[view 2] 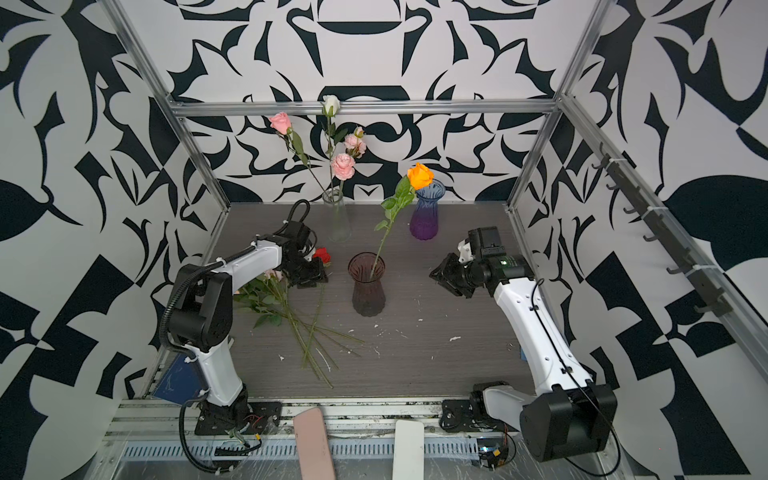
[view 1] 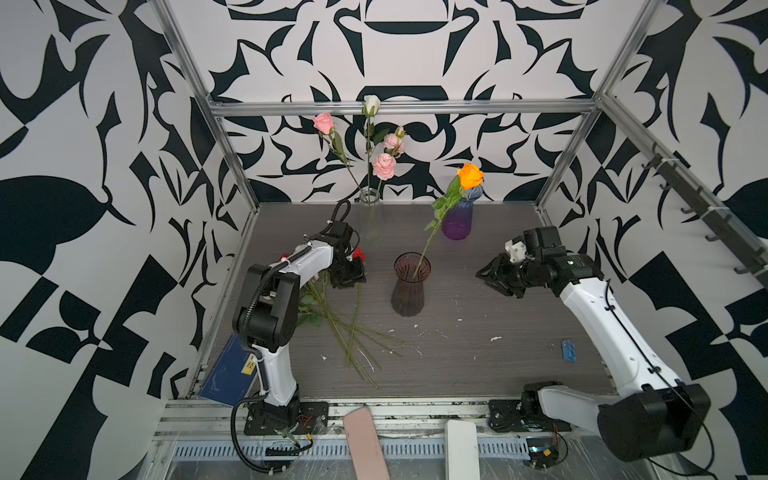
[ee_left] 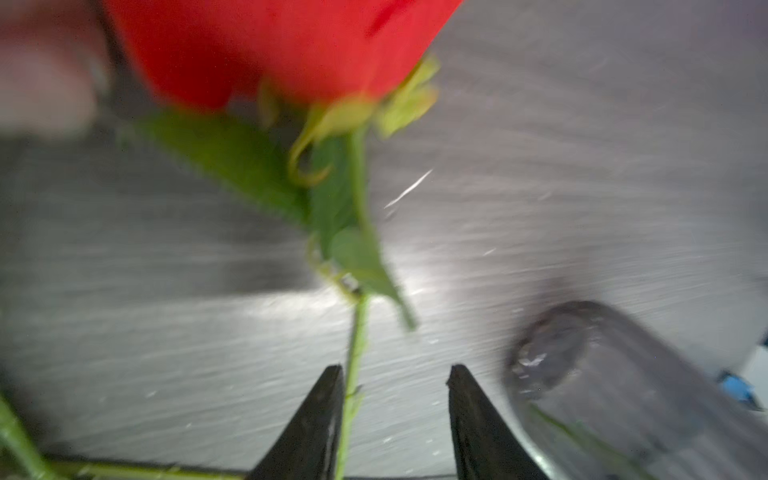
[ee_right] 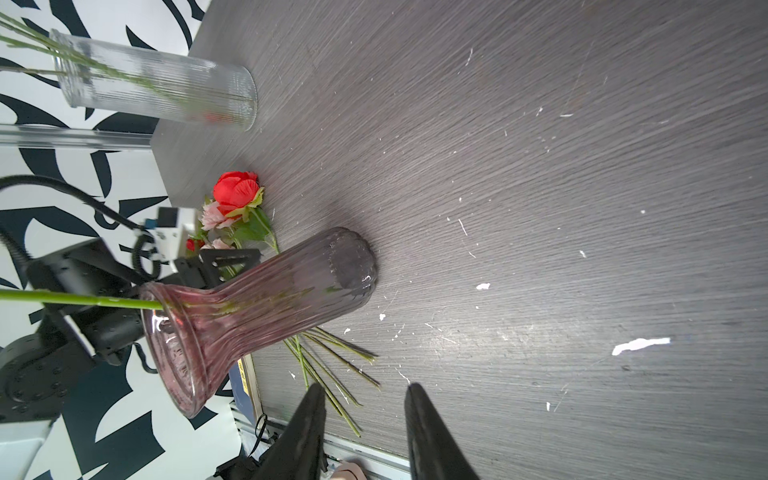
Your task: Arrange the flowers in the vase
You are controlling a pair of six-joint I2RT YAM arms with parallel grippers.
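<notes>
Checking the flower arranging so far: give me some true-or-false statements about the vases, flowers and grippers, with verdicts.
1. The orange rose stands in the smoky pink vase. True.
2. The purple vase holds three blooms. False: no stems show in it; the clear vase holds several.
3. The right gripper grips a stem. False: it is open and empty.
4. On the table by the left gripper lie loose flowers. True.
</notes>
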